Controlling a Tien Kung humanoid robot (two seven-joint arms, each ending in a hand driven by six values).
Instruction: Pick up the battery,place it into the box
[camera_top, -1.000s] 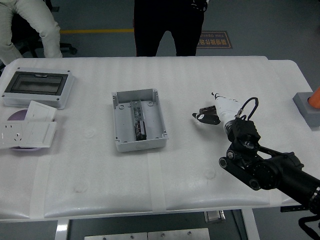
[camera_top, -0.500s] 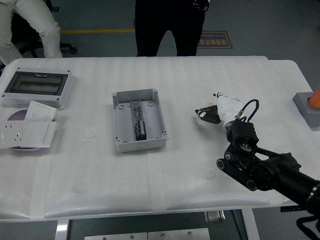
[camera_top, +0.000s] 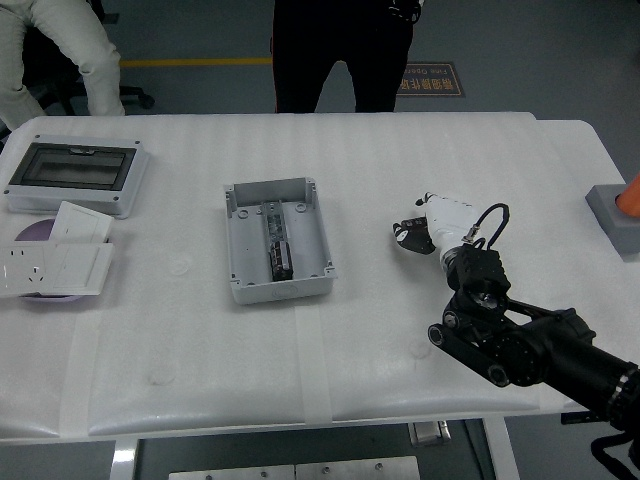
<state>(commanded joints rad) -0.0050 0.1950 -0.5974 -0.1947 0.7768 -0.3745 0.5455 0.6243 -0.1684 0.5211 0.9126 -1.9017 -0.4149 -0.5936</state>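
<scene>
Across the whole picture a white table (camera_top: 330, 170) is stretching, its padded cover running from the near edge to the far edge, where a person in dark clothes (camera_top: 340, 50) is standing and a second person in light trousers (camera_top: 60, 50) is sitting toward the far left corner. From the near right corner the right arm (camera_top: 545, 345) is reaching in over the table, black and jointed, and ending in the right hand (camera_top: 432, 228) with its white back turned up. The hand is hanging over the right half of the table, its dark fingers (camera_top: 408, 232) curling down around a small dark thing that I take to be the battery (camera_top: 402, 237); whether they are truly gripping it or only resting on it I cannot tell. The left arm is not showing anywhere.

Near the middle of the table the box (camera_top: 277, 240) is lying open, grey, with a dark rail and a component sitting along its centre, well apart from the hand and to its left. At the far left corner a grey enclosure with a clear lid (camera_top: 75, 175) is resting flat. Just beside it, toward the left edge, white socket plates (camera_top: 55, 255) are lying stacked over a purple disc (camera_top: 35, 232). At the right edge a grey block (camera_top: 615, 215) is carrying an orange cone (camera_top: 630, 195).
</scene>
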